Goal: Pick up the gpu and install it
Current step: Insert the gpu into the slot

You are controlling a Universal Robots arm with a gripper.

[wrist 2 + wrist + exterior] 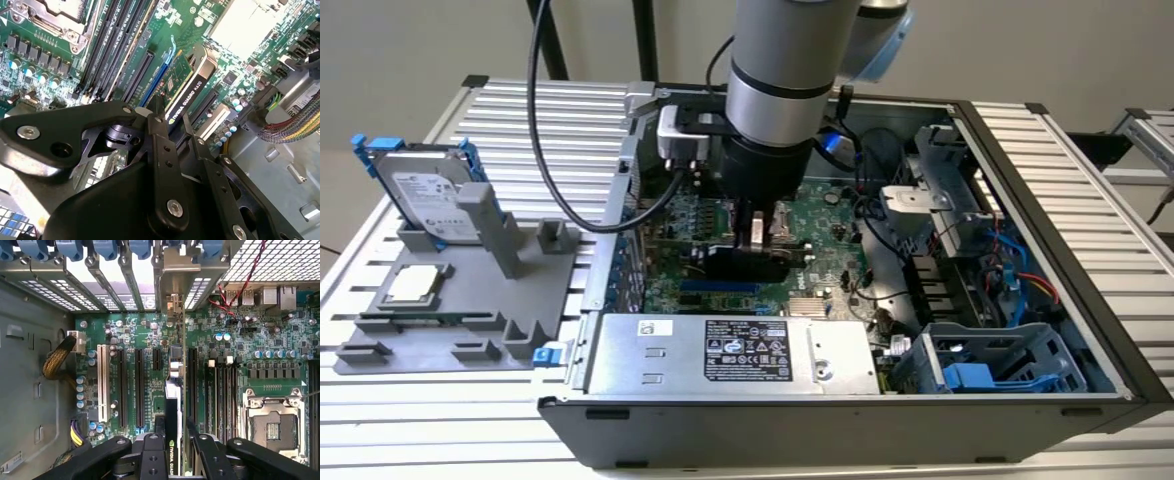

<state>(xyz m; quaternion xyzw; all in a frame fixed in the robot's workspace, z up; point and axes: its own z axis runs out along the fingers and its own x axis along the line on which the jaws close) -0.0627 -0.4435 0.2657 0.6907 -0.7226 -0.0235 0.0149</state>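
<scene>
On the exterior view's left I see the hard drive [424, 192] in its blue frame standing on the grey fixture [480, 300], its white label too small to read. At the middle, the gripper [750, 240] is down inside the open computer case [854, 420] over the motherboard [841, 215]. In both wrist views its jaws are clamped on the gpu [181, 97], held edge-on over the expansion slots [139, 387], white lettering along its top edge.

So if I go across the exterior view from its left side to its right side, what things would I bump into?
Hard drive in its blue frame → grey holder tray → the arm's gripper holding the gpu inside the computer case → grey cage with a blue latch.
</scene>
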